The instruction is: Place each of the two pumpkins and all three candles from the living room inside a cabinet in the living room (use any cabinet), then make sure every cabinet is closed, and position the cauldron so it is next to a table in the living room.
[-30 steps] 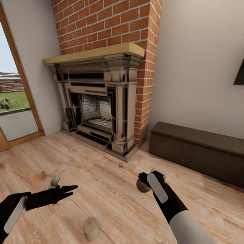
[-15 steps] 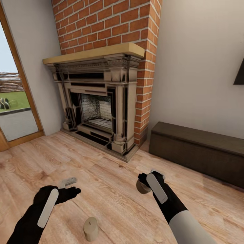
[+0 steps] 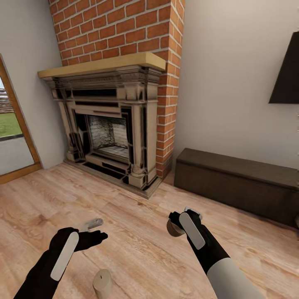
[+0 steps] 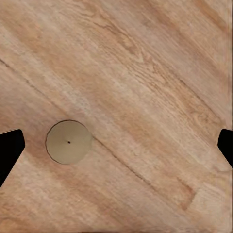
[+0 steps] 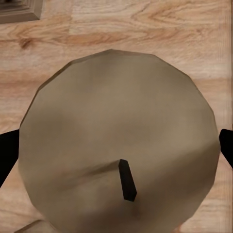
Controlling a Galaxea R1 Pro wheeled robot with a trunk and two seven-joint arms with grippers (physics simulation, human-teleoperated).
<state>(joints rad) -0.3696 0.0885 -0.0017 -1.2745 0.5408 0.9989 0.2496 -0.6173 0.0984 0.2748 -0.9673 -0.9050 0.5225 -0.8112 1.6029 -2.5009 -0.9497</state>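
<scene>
One beige candle (image 3: 101, 283) stands upright on the wood floor close in front of me; the left wrist view looks down on its flat top and wick (image 4: 69, 141). My left gripper (image 3: 96, 231) hovers above the floor just beyond it, open, the candle lying below and nearer one fingertip (image 4: 7, 151). My right gripper (image 3: 177, 224) is shut on a second candle (image 3: 173, 228), which looms large in the right wrist view (image 5: 116, 141) with its dark wick up. The dark brown cabinet (image 3: 236, 182) stands shut along the right wall.
A brick fireplace (image 3: 112, 124) with a pale mantel fills the corner ahead. A glass door (image 3: 10, 141) is at the left. A dark TV (image 3: 286, 79) hangs above the cabinet. Bare wood floor (image 3: 137, 216) lies between me and the cabinet.
The head camera has panned right, so the whole scene sits further left. The left arm swung from pointing sideways to reaching forward near the floor candle. The right arm still holds its candle.
</scene>
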